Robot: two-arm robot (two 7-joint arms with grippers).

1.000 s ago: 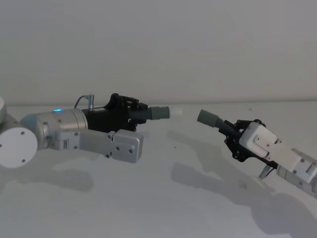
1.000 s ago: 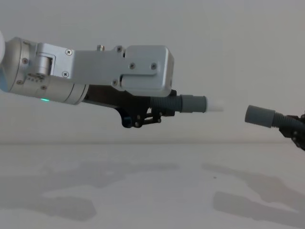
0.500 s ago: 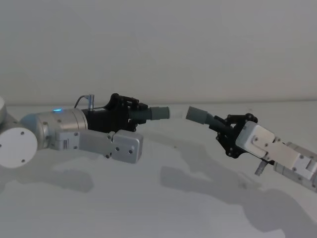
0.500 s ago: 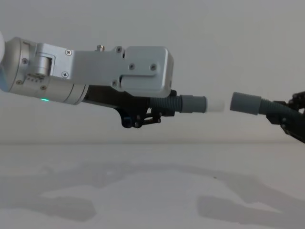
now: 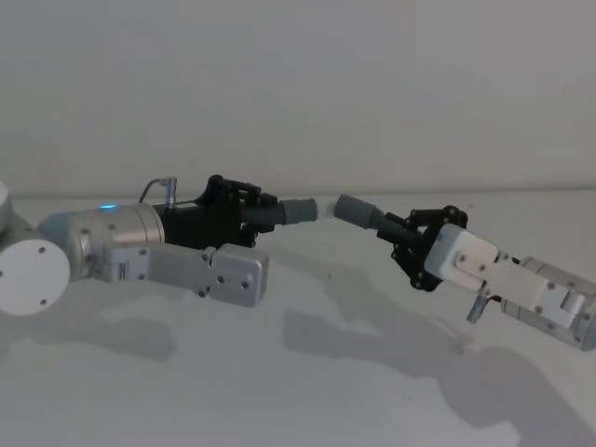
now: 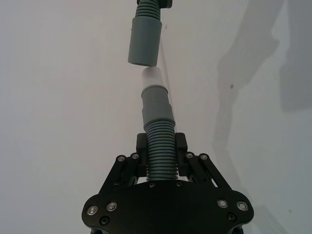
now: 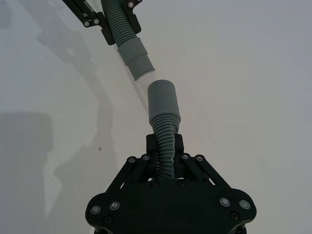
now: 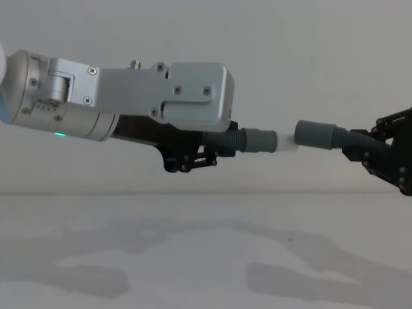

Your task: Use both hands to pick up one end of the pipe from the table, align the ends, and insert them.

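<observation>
The pale-tipped smooth grey cuff [image 8: 261,140] of the left dark ribbed hose piece [image 6: 160,151] is held above the plain white table [image 8: 193,257], its long axis lying left to right. Just to its right, close by but not yet entered, the wider grey cuff [image 8: 315,134] of the right ribbed hose piece [image 7: 165,139] is faced toward it. It is seen slightly higher and angled off that axis toward the near right. Each ribbed body is pinched behind its cuff, one by the black two-fingered left gripper [image 6: 161,156], the other by the black right gripper [image 7: 165,146]. A small levelling is judged necessary before a leftward push.
</observation>
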